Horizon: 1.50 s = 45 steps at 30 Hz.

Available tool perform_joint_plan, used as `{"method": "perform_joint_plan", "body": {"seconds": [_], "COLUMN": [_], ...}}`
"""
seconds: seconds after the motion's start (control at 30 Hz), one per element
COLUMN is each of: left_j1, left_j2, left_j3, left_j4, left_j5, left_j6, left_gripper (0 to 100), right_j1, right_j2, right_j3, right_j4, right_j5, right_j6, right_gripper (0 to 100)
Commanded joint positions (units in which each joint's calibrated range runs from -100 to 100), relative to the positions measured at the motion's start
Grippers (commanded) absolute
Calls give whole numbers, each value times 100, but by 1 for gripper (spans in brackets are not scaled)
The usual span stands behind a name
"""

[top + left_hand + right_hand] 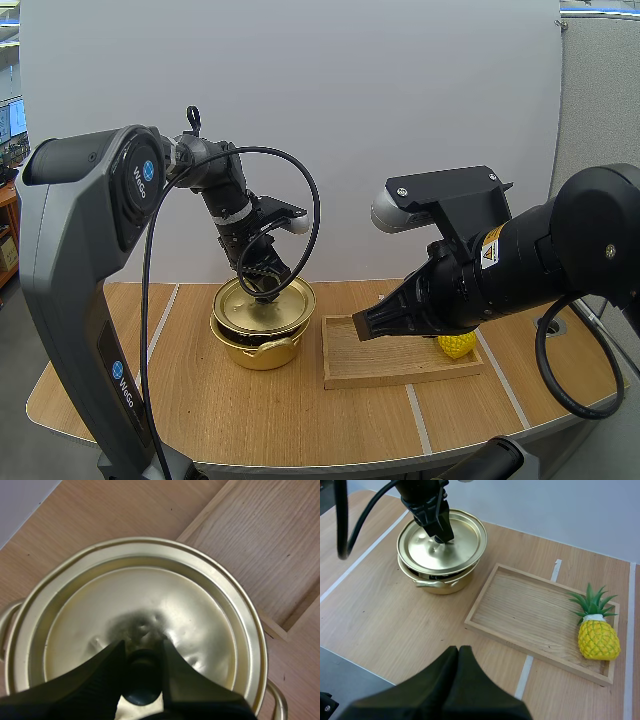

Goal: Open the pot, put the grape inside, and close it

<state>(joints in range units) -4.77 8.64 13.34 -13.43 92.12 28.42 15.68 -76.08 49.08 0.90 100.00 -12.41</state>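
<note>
The gold pot (262,350) stands on the table (300,420), just beside the left end of the wooden tray (395,372), with a small handle at each side. Its lid (262,308) is over the mouth, and my left claw (142,647) has it by the black knob (142,680) at its middle. My two fingers come down on either side of the knob and pinch it between their tips, as my left wrist view shows from close above.

The lid is not seated flat. In the high view it leans and sits a little toward the tray side of the pot. In my right wrist view a thin dark gap runs between the lid's near edge and the pot's rim. Whether the far edge touches the rim I cannot tell. The lid hides what is inside the pot.

The tray lies flat on the table to the right of the pot, its long side running roughly along the table's front edge. The fruit in it is a yellow pineapple (596,637) with green leaves. It sits at the tray's right end, close to the rim and well apart from the pot.

My right claw (459,652) hangs in the air on the tray's side of the table, above and apart from both tray and pot. Its fingers lie pressed together as one dark wedge, gripping nothing.
</note>
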Motion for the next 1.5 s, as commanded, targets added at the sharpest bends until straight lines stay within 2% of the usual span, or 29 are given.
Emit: {"method": "perform_joint_plan", "body": {"seconds": [0.0, 1.0, 1.1, 1.17, 1.3, 1.33, 1.47], "left_j1": [-18, -18, -18, -18, -18, -18, -18], "left_j2": [-24, 450, 450, 450, 450, 450, 438], "left_j3": [22, 239, 239, 239, 239, 239, 173], "left_j4": [97, 152, 152, 152, 112, 83, -66], "left_j5": [-33, -131, -10, 136, 321, 339, 459], "left_j6": [40, 40, 40, 40, 27, 3, 3], "left_gripper": [0, 0, 12, 32, 95, 100, 100], "right_j1": [-16, -16, -16, -16, -16, -16, -16], "right_j2": [-66, -66, -66, -66, -66, -66, -66], "right_j3": [19, 19, 19, 19, 19, 19, 19], "right_j4": [-25, -25, -25, -25, -25, -25, -25], "right_j5": [0, 0, 0, 0, 0, 0, 0], "right_j6": [13, 13, 13, 13, 13, 13, 13], "right_gripper": [0, 0, 0, 0, 0, 0, 0]}}
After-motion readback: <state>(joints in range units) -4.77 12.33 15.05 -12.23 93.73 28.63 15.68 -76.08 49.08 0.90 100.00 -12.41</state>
